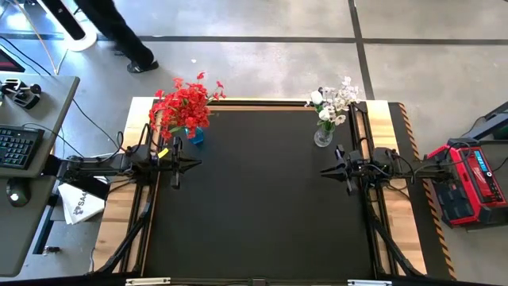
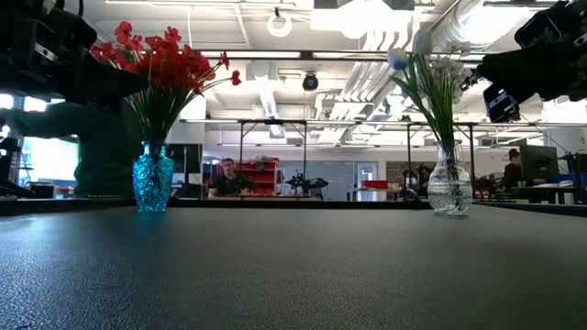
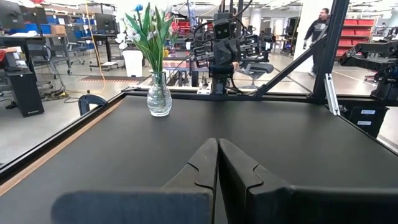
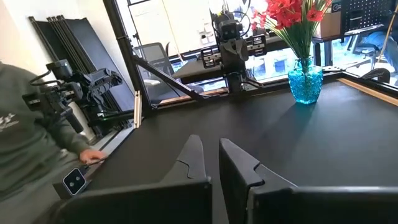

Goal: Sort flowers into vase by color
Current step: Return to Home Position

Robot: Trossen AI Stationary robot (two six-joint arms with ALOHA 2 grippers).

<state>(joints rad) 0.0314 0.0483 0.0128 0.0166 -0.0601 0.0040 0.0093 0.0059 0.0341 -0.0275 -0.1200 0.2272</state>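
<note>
One at each worktop (image 1: 262,206) side: left end effector (image 3: 217,142) together, right end effector (image 4: 210,139) narrowly apart. From above, red flowers (image 1: 184,102) half-hide the blue vase (image 2: 152,181); low view shows it whole.

two black, slim-tubed arms, left arm (image 1: 119,164) at the frame's left and right arm (image 1: 401,165) at its right, carry looped black cables (image 1: 141,137). left gripper (image 3: 217,142) and right gripper (image 4: 209,140) show matte black, angular fingers (image 3: 199,168) with notched inner edges.
</note>
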